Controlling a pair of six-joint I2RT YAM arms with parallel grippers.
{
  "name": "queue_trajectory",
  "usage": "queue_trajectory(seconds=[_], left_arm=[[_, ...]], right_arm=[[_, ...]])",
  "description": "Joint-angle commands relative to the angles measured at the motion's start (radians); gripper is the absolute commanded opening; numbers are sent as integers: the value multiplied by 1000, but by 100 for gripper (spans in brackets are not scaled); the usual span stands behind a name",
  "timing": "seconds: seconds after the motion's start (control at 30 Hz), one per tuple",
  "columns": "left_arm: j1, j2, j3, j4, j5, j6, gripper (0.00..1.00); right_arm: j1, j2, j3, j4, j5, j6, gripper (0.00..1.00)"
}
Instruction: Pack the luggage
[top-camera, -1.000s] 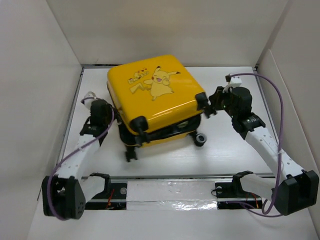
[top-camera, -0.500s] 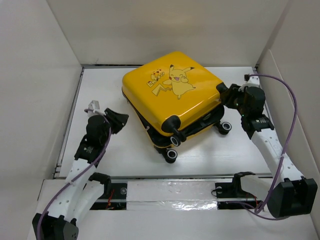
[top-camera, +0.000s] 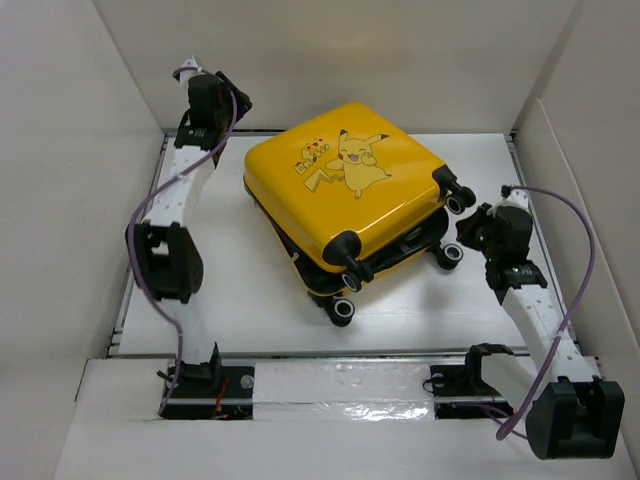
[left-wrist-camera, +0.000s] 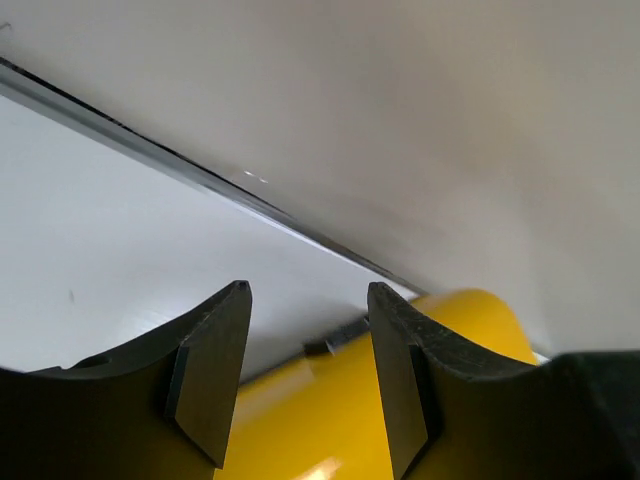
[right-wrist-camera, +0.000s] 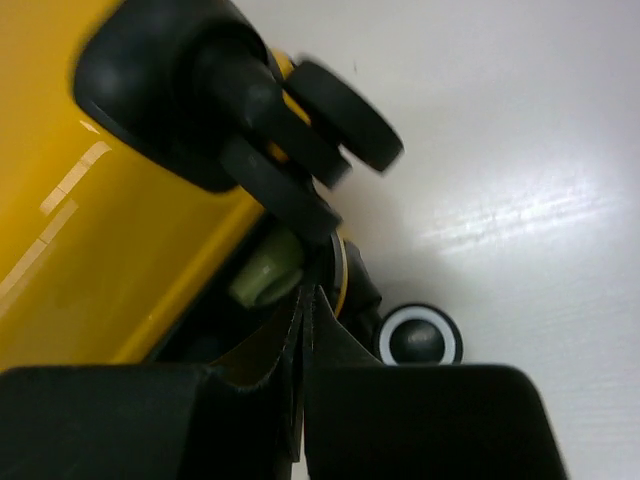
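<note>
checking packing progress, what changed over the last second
The luggage slid to the right and turned a little in the first half second, then lay still. The left arm swung from its left side up to the far left corner, jaws open. The right arm backed off the wheel corner, jaws now shut on nothing visible. The luggage still lies flat, print up.

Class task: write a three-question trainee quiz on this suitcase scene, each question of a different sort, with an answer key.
1. True or false: the yellow suitcase lies with its Pikachu print facing up.
2. Multiple choice: the right end effector is A) wide open, B) shut, C) out of view.
3. Fill in: the left end effector, fingers apart, hovers near the table's ___ left corner.
Key: 1 true; 2 B; 3 far.
</note>
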Motion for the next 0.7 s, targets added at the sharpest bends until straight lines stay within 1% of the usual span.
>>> queue_trajectory(seconds=[0.0, 0.03, 0.07, 0.1, 0.13, 0.17, 0.23, 0.27, 0.3, 0.33, 0.4, 0.47, 0.5, 0.53, 0.6, 0.63, 0.67], left_arm=[[36, 166, 228, -184, 56, 122, 48], [45, 243, 315, -213, 87, 138, 48], [46, 279, 345, -215, 117, 143, 48], [55, 308, 367, -212, 177, 149, 48], [55, 363, 419, -219, 196, 152, 49], [55, 387, 442, -222, 206, 155, 49], [46, 439, 473, -207, 254, 169, 50], [36, 454, 480, -206, 274, 175, 50], [36, 467, 477, -195, 326, 177, 50], [14, 482, 461, -171, 352, 177, 50], [-6, 490, 436, -163, 375, 182, 50], [-39, 461, 331, -115, 362, 179, 50], [-39, 441, 277, -83, 363, 151, 50], [-48, 383, 140, 14, 371, 131, 49], [-48, 304, -23, 136, 387, 74, 49], [-48, 207, -209, 266, 389, 7, 48], [-48, 148, -313, 335, 383, -24, 48]], right_arm=[[-17, -23, -57, -1, -63, 31, 0], [-17, -20, -73, -5, -89, 26, 0], [-17, -17, -106, 1, -130, 32, 0], [-8, -7, -122, 5, -143, 38, 0], [-7, 1, -140, 21, -151, 46, 0], [11, 12, -172, 66, -157, 51, 0], [35, 62, -176, 73, -163, 51, 0], [45, 82, -169, 117, -178, 45, 0], [66, 105, -157, 142, -187, 38, 0], [77, 154, -145, 162, -189, 34, 0], [101, 207, -82, 179, -186, 20, 0], [117, 276, -41, 218, -181, -7, 0], [117, 297, -18, 228, -180, -17, 0], [130, 322, 34, 229, -174, -26, 0], [144, 397, 93, 233, -163, -52, 0], [154, 424, 154, 228, -166, -67, 0], [166, 475, 182, 223, -166, -75, 0]])
